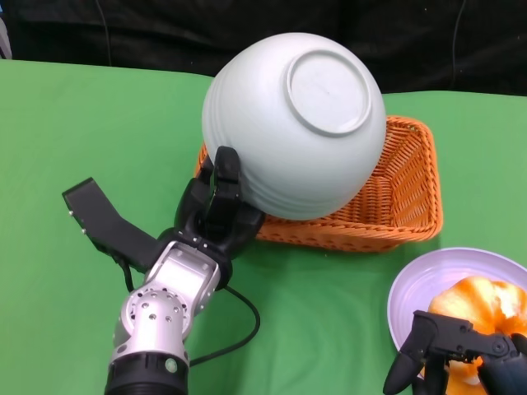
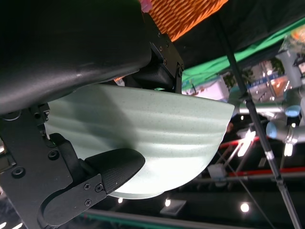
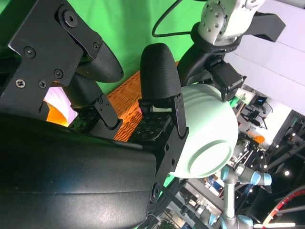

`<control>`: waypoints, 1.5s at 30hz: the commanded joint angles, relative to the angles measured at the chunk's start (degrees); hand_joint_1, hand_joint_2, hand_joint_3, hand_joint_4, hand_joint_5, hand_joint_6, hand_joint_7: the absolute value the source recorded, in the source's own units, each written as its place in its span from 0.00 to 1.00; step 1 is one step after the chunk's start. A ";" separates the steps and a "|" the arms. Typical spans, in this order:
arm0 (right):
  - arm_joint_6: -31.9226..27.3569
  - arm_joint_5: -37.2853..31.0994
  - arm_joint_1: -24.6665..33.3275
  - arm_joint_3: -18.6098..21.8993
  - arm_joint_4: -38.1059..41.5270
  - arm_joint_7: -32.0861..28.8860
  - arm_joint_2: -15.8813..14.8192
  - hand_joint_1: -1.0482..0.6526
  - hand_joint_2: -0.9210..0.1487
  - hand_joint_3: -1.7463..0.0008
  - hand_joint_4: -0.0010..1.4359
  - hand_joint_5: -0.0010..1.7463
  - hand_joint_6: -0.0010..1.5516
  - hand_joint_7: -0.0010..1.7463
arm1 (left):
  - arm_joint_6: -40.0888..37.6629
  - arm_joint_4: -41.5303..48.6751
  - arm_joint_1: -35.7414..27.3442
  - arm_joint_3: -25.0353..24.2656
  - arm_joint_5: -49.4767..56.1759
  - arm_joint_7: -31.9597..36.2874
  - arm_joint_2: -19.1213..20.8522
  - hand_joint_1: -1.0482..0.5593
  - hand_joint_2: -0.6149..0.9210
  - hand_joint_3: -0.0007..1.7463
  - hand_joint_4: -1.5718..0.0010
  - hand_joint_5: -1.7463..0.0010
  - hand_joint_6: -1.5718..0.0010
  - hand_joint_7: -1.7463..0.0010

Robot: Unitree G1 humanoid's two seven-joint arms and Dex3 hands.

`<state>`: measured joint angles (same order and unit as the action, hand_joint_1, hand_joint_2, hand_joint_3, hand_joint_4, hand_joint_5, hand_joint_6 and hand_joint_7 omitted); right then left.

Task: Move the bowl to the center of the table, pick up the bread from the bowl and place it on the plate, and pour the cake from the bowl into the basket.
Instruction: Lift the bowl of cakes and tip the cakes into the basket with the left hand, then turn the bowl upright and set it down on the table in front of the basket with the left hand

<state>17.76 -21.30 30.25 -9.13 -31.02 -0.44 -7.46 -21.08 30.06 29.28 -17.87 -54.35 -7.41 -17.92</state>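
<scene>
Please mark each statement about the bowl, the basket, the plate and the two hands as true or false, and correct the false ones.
1. The bowl is tipped over the basket. True.
2. The right hand holds the bowl. False: the left hand grips it.
3. The bread lies on the plate. True.
4. The basket is blue. False: it is orange.
5. The bowl stands upright on the table. False: it is lifted, its base turned toward the camera.
</scene>
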 commanded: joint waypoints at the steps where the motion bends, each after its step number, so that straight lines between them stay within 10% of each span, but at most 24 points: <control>1: 2.11 -0.18 0.64 0.12 -0.70 -0.07 -0.89 0.65 0.74 0.04 0.67 1.00 0.55 0.81 | 0.82 0.89 5.47 -0.62 -0.81 -4.78 -1.85 0.44 0.53 1.00 0.29 0.00 0.44 0.00; 29: 0.91 1.00 0.62 2.26 -1.33 -0.01 -0.17 0.66 0.71 0.05 0.65 1.00 0.55 0.80 | 13.54 -15.62 -4.46 12.77 25.21 -28.79 16.91 0.58 0.60 0.91 0.30 0.00 0.39 0.06; 45: 6.32 1.75 -0.53 4.28 0.49 -4.69 2.84 0.66 0.73 0.00 0.66 1.00 0.56 0.80 | 71.42 -9.63 -10.79 19.28 51.94 -34.58 30.64 0.59 0.48 1.00 0.32 0.00 0.41 0.02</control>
<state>22.51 -20.49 29.80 -5.19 -30.71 -4.48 -4.77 46.32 19.17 18.13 1.36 -3.85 -43.25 11.00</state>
